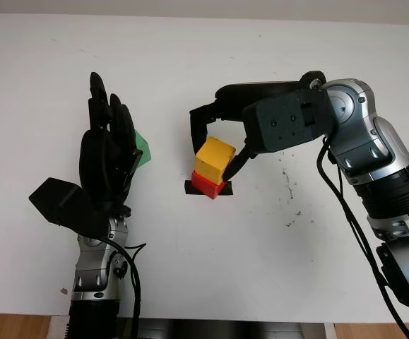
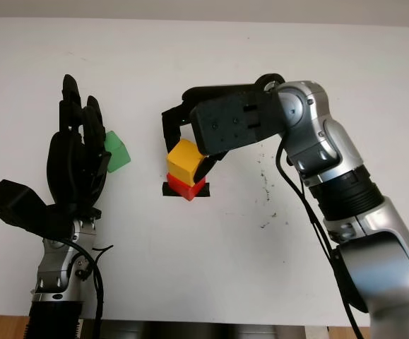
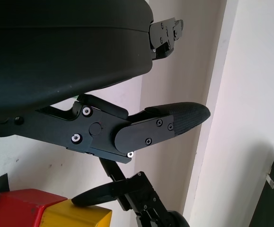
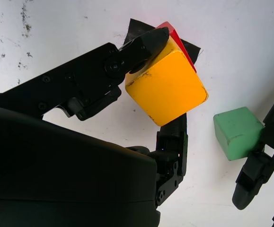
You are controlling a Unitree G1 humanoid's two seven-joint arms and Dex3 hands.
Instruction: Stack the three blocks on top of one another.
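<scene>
A yellow block [image 1: 215,159] sits on a red block [image 1: 208,186] near the middle of the white table, turned slightly askew to it. My right hand [image 1: 212,157] reaches in from the right and is shut on the yellow block, with one finger [image 4: 144,42] at its far corner and another [image 4: 174,137] on the opposite side. A green block [image 1: 145,150] lies on the table to the left of the stack, partly hidden behind my left hand [image 1: 109,120]. That hand stands upright and open just left of the green block, holding nothing.
A black tape mark [image 1: 189,188] lies under the red block. Small dark specks [image 1: 287,185] dot the table [image 1: 261,268] right of the stack. The table's front edge runs along the bottom of the head views.
</scene>
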